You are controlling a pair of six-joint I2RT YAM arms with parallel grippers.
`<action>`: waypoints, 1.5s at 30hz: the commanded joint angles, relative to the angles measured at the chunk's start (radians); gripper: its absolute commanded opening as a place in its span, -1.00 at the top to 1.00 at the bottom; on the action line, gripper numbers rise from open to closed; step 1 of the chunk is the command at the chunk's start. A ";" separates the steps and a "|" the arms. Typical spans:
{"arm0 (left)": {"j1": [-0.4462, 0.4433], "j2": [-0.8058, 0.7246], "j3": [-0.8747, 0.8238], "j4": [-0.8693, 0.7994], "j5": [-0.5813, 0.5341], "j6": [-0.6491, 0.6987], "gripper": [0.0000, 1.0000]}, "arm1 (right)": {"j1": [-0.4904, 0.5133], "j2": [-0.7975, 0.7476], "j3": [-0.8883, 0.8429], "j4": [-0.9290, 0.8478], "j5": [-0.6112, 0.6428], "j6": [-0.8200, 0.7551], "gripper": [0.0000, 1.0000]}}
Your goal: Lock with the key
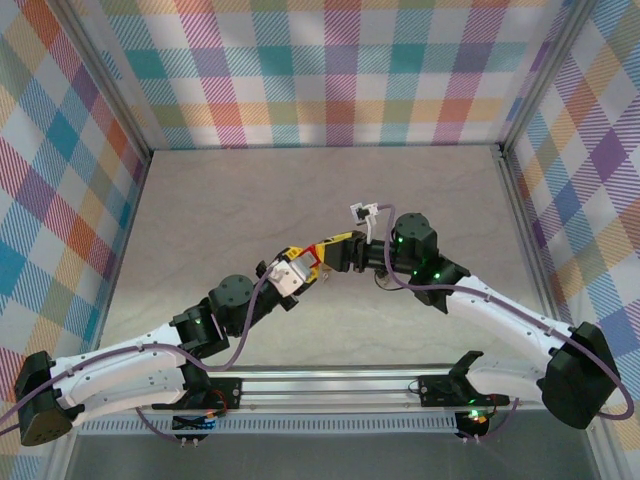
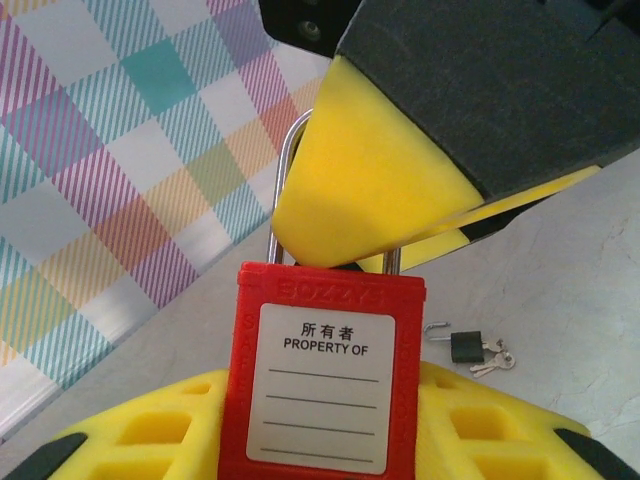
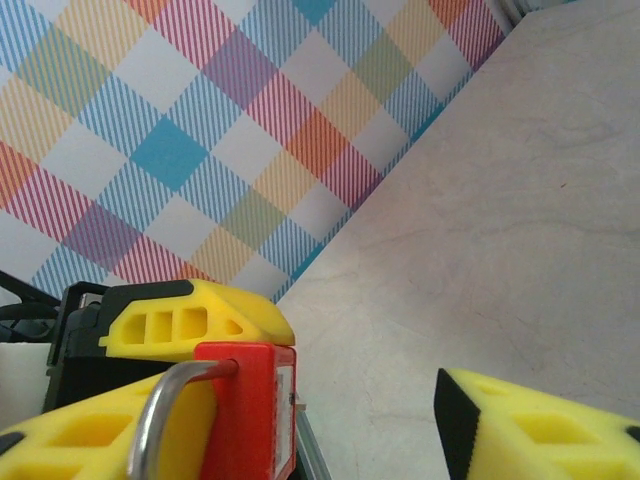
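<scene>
A red padlock with a white "PROPERTY OF" label stands upright, shackle up, and my left gripper is shut on its body, which it holds above the table's middle. My right gripper is open, its jaws wide apart. One of its yellow fingers lies against the steel shackle, while the other finger stays well off to the side. No key shows in the red padlock. A small black padlock with keys on it lies on the table beyond.
Grey tabletop inside plaid walls. The two arms meet near the centre. An aluminium rail runs along the near edge.
</scene>
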 commanded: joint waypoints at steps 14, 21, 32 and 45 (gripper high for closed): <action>-0.005 0.081 0.205 -0.170 -0.050 -0.045 1.00 | 0.028 -0.093 -0.108 -0.069 0.019 0.010 -0.57; -0.006 0.128 0.221 -0.246 -0.055 -0.055 1.00 | -0.005 -0.139 -0.155 -0.030 0.097 0.070 -0.71; -0.005 0.147 0.214 -0.312 0.039 -0.074 1.00 | -0.036 -0.153 -0.187 0.039 0.040 0.090 -0.73; -0.005 0.190 0.253 -0.331 0.059 -0.117 1.00 | -0.036 -0.085 -0.157 0.066 -0.097 0.091 -0.53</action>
